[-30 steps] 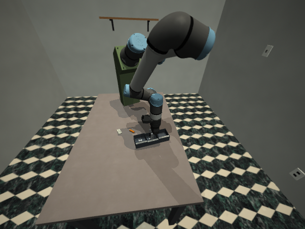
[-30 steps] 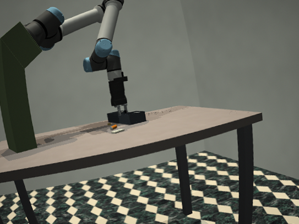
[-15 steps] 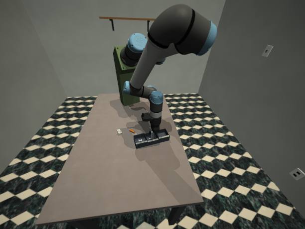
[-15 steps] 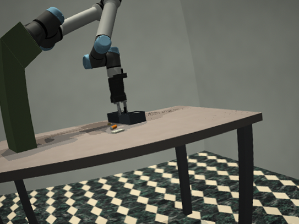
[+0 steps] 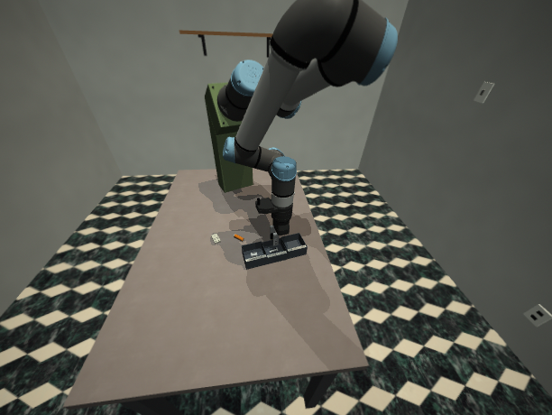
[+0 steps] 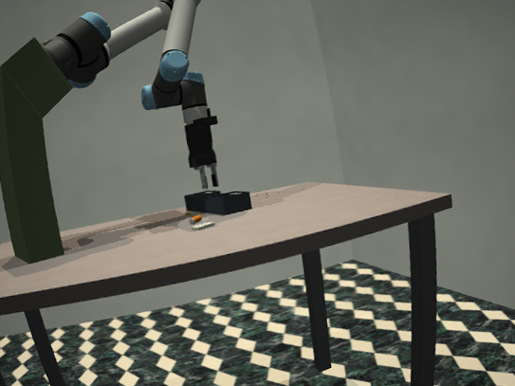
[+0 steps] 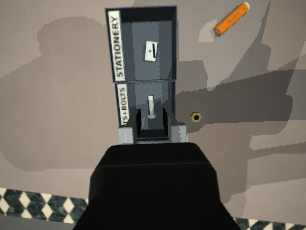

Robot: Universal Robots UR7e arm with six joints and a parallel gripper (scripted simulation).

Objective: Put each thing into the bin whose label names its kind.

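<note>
Three dark bins stand in a row (image 5: 274, 251) on the table, also in the exterior view (image 6: 217, 202). In the wrist view the far bin is labelled STATIONERY (image 7: 144, 46) and holds a small white item (image 7: 151, 51). The middle bin, labelled NUTS+BOLTS (image 7: 149, 107), holds a grey bolt (image 7: 151, 107). My gripper (image 7: 152, 116) hangs open and empty right above the middle bin, apart from the bolt; it also shows in the exterior view (image 6: 208, 181). An orange cylinder (image 7: 231, 19) and a small brass nut (image 7: 195, 117) lie on the table beside the bins.
A small white domino-like tile (image 5: 216, 238) lies on the table left of the orange cylinder (image 5: 238, 236). The green robot pedestal (image 5: 224, 135) stands at the table's far end. The third bin (image 5: 294, 244) is hidden under my gripper in the wrist view.
</note>
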